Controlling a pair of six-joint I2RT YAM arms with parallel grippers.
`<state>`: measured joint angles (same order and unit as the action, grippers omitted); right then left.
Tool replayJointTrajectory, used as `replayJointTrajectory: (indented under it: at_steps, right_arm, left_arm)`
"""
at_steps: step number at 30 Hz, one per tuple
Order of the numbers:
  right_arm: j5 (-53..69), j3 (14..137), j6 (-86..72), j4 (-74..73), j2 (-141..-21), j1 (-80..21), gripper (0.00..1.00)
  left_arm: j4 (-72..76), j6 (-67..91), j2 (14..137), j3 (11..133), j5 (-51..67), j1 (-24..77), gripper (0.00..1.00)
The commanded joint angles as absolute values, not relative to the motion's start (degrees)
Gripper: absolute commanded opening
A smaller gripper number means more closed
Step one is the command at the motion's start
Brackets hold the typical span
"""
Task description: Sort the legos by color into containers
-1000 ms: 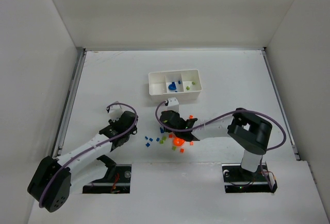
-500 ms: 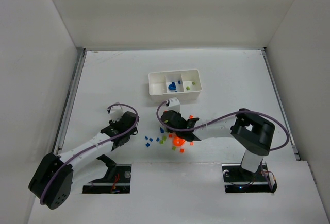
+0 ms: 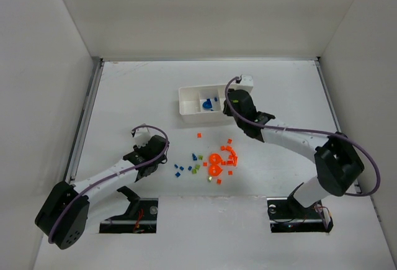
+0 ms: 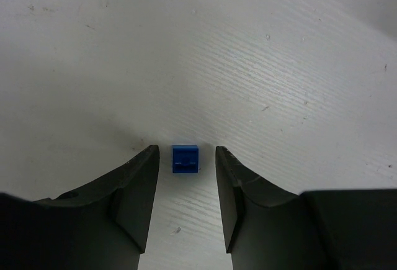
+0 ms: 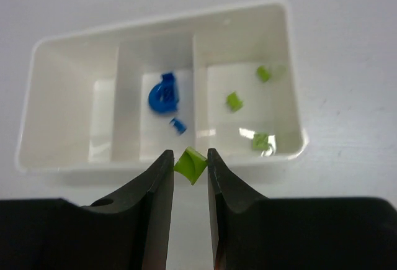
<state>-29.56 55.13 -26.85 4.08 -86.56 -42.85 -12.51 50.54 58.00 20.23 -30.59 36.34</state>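
A green brick (image 5: 190, 166) is gripped by the right claw (image 5: 190, 158) at the lower middle of the right wrist view, with both fingers pressed against its sides. The tray (image 5: 68, 96) is seen just beyond it, across the upper half of that frame. A round blue piece (image 5: 164, 96) and a small blue brick (image 5: 178, 125) are held in the tray's middle compartment, and three green bricks (image 5: 234, 101) in its right one. The gripped brick is lined up with the tray's near wall, about at the divider between these two compartments. Whether it is over the tray or short of it cannot be told there. In the top view the right claw is placed over the tray's right end, above the centre of the frame.

In the left wrist view the left claw (image 4: 185, 151) is spread open low over the table (image 4: 260, 65). A loose blue brick (image 4: 185, 160) is framed between its fingertips at the frame's middle, with a gap left on either side.

In the top view, loose legos are scattered just below the centre. An orange cluster (image 3: 228, 156) with two round orange pieces (image 3: 214, 159) is seen there, and blue bits (image 3: 178, 169) and green bits (image 3: 197, 167) lie to its left.
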Motion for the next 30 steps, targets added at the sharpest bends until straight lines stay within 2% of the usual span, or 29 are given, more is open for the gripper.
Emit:
replayJointTrajectory:
  at_steps: [1, 4, 7, 14, 21, 27, 30]
  right_arm:
    - [-28.57, 61.86, -21.98, 9.31, -91.12, -36.71, 0.27]
    - [-28.3, 64.59, -21.09, 10.11, -95.35, -34.32, 0.33]
    - [-27.51, 65.3, -20.92, 10.54, -96.94, -34.23, 0.53]
    - [-27.68, 61.35, -21.62, 10.63, -90.36, -35.72, 0.53]
    - [-28.12, 51.7, -23.9, 10.63, -82.37, -38.89, 0.53]
    - [-28.12, 40.8, -26.27, 11.16, -73.93, -39.68, 0.52]
    - [-27.86, 35.26, -28.91, 11.95, -69.62, -40.73, 0.48]
  left_arm:
    - [-11.78, 51.33, 58.18, 19.86, -31.99, 36.78, 0.37]
    - [-11.08, 51.59, 58.18, 19.34, -32.17, 36.87, 0.37]
    - [-10.99, 51.86, 59.41, 19.68, -31.99, 37.13, 0.36]
    - [-10.81, 52.03, 60.12, 19.78, -32.17, 37.75, 0.3]
    - [-11.08, 52.12, 59.77, 20.74, -32.25, 38.97, 0.12]
    - [-10.2, 49.75, 58.54, 26.96, -32.25, 41.61, 0.1]
    - [-6.7, 46.6, 59.93, 32.15, -33.48, 42.93, 0.1]
